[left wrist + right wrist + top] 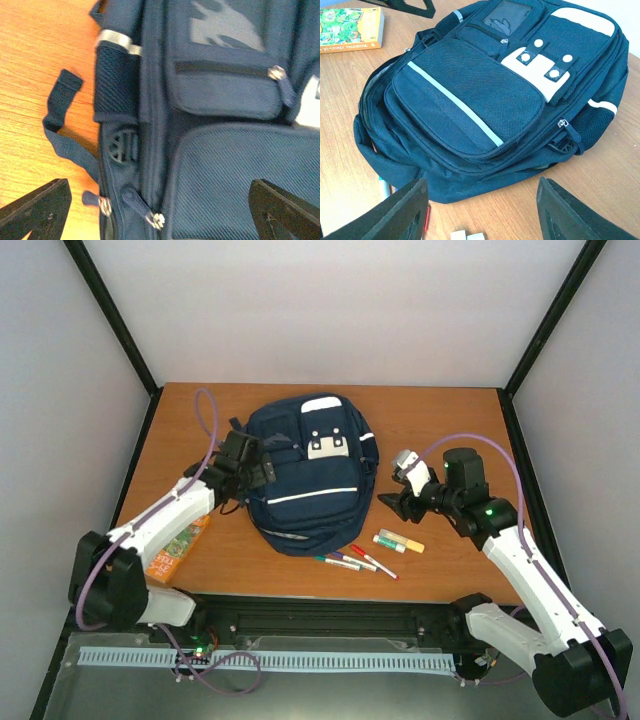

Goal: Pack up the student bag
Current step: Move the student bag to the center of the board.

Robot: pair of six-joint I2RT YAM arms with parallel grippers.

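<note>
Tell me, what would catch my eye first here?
A big navy backpack lies in the middle of the wooden table. It is flanked by two open tools: the left tool hangs over the bag's left side, and the right tool faces its right side. Coloured markers lie in front of the bag, and an orange book sits at the table's left edge.

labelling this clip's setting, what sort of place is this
Likely a robot lab test cell, not a classroom: an orange-brown wooden table boxed in by plain white panel walls on black metal frame posts, with two white-and-black robot arms mounted at its near edge.
</note>
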